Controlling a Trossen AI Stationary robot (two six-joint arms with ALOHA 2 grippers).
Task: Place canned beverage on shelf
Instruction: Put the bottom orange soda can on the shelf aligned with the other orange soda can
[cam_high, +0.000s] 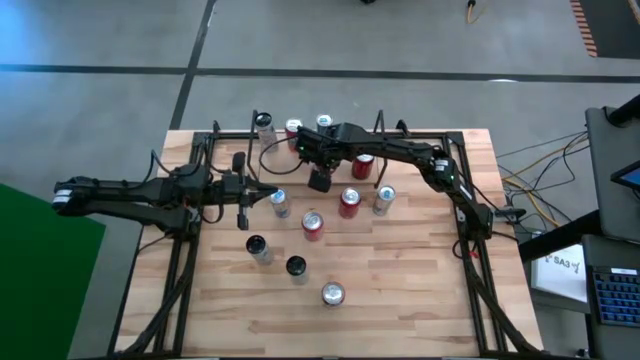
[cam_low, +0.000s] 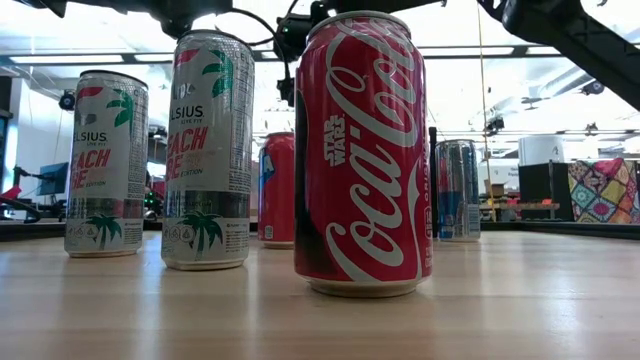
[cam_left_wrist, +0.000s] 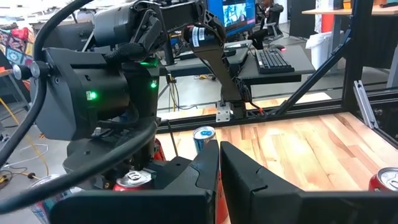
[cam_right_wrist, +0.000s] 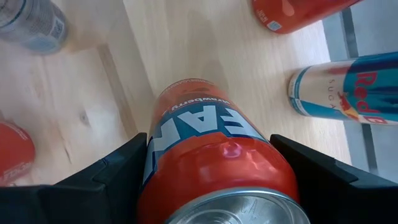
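My right gripper (cam_high: 320, 181) points down over the table's middle far part, holding an orange Fanta can (cam_right_wrist: 205, 124) that it hides in the high view. The shelf (cam_high: 235, 140) of thin black rods with a wooden floor runs along the far edge; four cans stand on it, one a tall silver can (cam_high: 263, 123). My left gripper (cam_high: 246, 196) hovers at mid left, level, pointing to the table's right, shut and empty; it also shows in the left wrist view (cam_left_wrist: 219, 163). My right gripper pinches the Fanta can between its two fingers, on opposite sides of the can's wall near the top rim (cam_right_wrist: 163, 163). The fingers come from above and point down along the upright can. I cannot tell whether the can's base rests on the table.
Loose cans stand around: red cans (cam_high: 363, 166) (cam_high: 348, 203) (cam_high: 313, 226), silver cans (cam_high: 279, 203) (cam_high: 384, 199) (cam_high: 332, 293), dark cans (cam_high: 257, 249) (cam_high: 296, 268). Black side frames (cam_high: 470, 270) flank the table. A Coca-Cola can (cam_low: 365, 150) fills the low view.
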